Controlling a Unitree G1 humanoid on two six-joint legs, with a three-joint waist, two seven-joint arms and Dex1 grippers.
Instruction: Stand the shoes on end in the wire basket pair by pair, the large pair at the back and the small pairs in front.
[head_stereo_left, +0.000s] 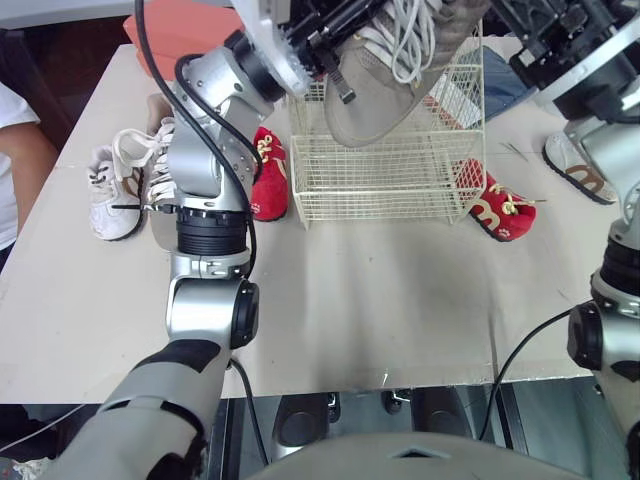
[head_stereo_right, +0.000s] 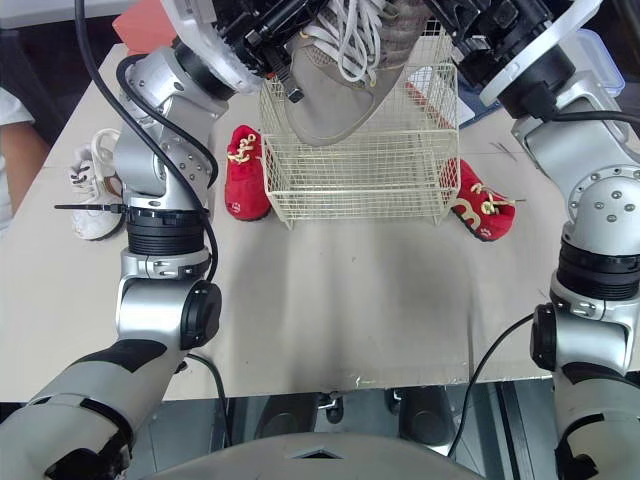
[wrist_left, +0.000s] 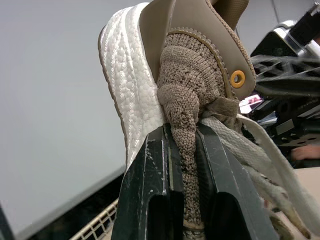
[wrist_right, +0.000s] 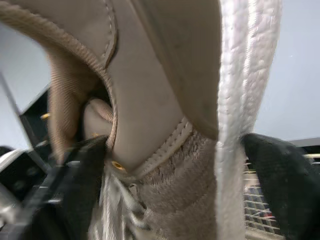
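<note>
A large tan shoe (head_stereo_left: 372, 95) with a white sole and loose white laces hangs toe-down over the cream wire basket (head_stereo_left: 380, 185), its toe inside the rim. My left gripper (wrist_left: 185, 185) is shut on the shoe's knit upper (wrist_left: 187, 100), and it also appears above the basket's left side (head_stereo_left: 335, 62). My right gripper (wrist_right: 175, 190) has its fingers wide apart across the side of a tan shoe (wrist_right: 165, 100), above the basket's right rim (head_stereo_right: 470, 35). I cannot tell whether both grippers hold one shoe or two pressed together.
Two small red shoes lie outside the basket, one at its left (head_stereo_left: 268, 175) and one at its right (head_stereo_left: 500, 208). A small white shoe (head_stereo_left: 118, 185) lies far left and another shoe (head_stereo_left: 578, 165) far right. A person's arm (head_stereo_left: 18, 165) is at the left table edge.
</note>
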